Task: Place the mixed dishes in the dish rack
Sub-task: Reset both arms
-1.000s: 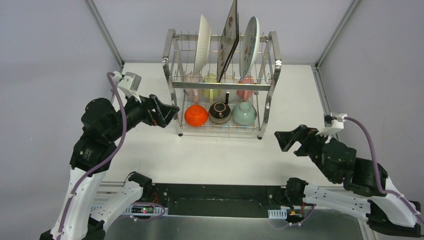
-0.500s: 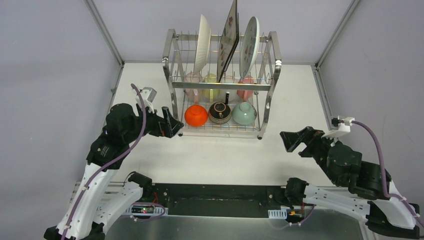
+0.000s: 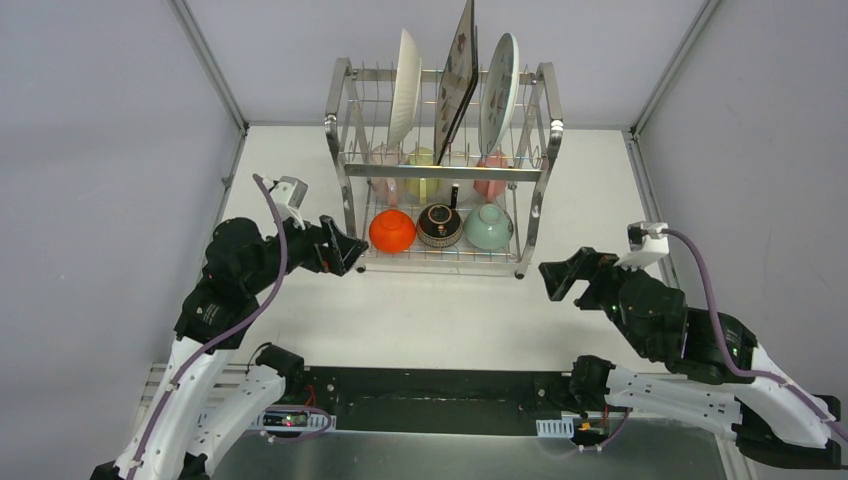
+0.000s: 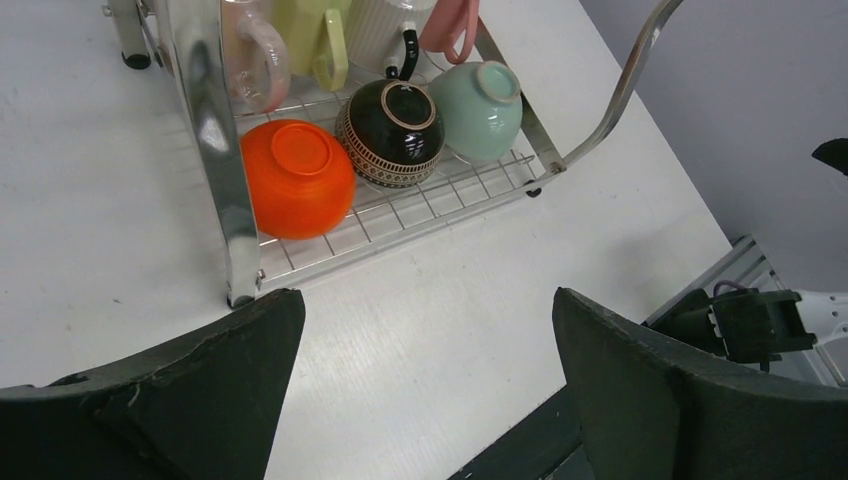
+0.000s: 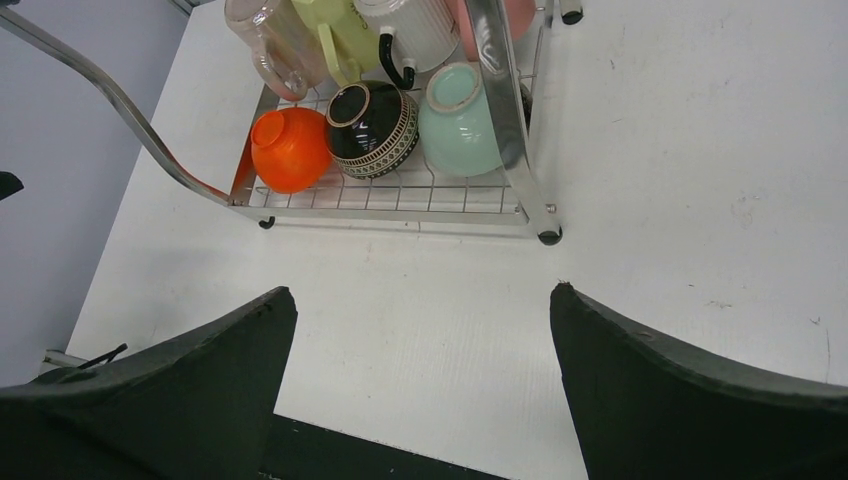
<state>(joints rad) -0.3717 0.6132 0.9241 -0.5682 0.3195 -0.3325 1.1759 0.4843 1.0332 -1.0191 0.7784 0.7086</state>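
Jaws spread wide on both arms: the left gripper [image 3: 350,256], left of centre in the top view, and the right gripper [image 3: 562,287], at right of centre, hang over the white table [image 3: 430,310] holding nothing. Beyond them, in the upper middle, stands the dish rack [image 3: 345,170]. On its lower tier an orange bowl [image 3: 392,231], a dark patterned bowl [image 3: 439,226] and a mint bowl [image 3: 488,227] lie in a row, left to right, with pastel cups [image 3: 423,160] behind them. In the top slots three plates stand on edge: a white plate [image 3: 404,88], a square floral plate [image 3: 461,70], and a round plate [image 3: 499,92]
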